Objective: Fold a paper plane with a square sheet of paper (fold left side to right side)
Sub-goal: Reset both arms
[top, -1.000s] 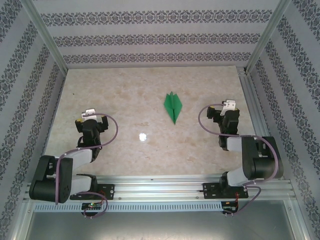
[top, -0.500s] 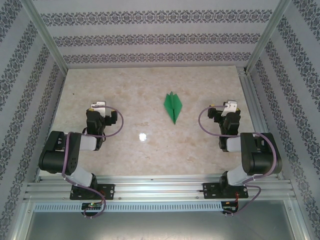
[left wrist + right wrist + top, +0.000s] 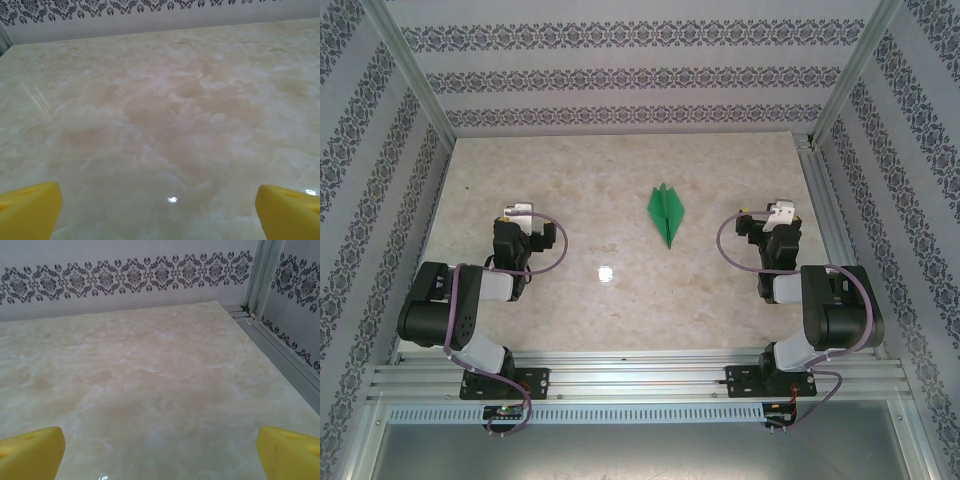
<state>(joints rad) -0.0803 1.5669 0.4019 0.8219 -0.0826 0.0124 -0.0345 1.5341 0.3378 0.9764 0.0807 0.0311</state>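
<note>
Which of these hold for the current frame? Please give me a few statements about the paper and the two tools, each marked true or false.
1. The paper plane lies on the table, touched by neither tool. True.
2. The left tool is shut on the paper. False: its jaws stand open over bare table with nothing between them.
3. The green paper is a flat, unfolded square. False: it is folded into a slim pointed dart.
4. The right tool is open and holds nothing. True.
</note>
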